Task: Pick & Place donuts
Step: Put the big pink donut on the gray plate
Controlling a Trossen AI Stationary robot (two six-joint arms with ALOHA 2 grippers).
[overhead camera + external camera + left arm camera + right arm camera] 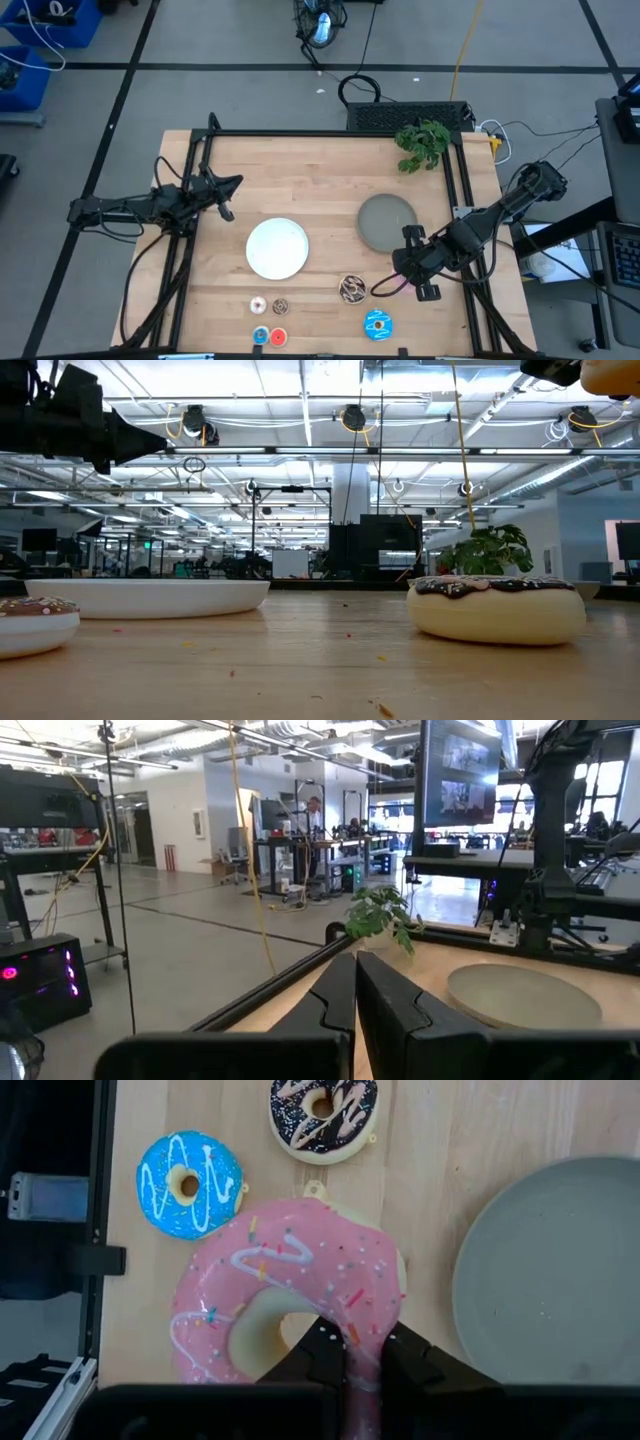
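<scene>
The right gripper (355, 1360) pinches the pink-iced sprinkled toy ring donut (290, 1285) aloft, grey round plate (560, 1270) at its twelve o'clock, so carrying is underway and release over it seems next.

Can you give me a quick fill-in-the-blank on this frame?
1. The right gripper is shut on the ____ donut.
2. The brown donut lies on the ____, not on a plate.
3. The white plate holds ____ donuts.
4. The left gripper is ____, near the table's left edge.

Missing words: pink; table; no; shut
</scene>
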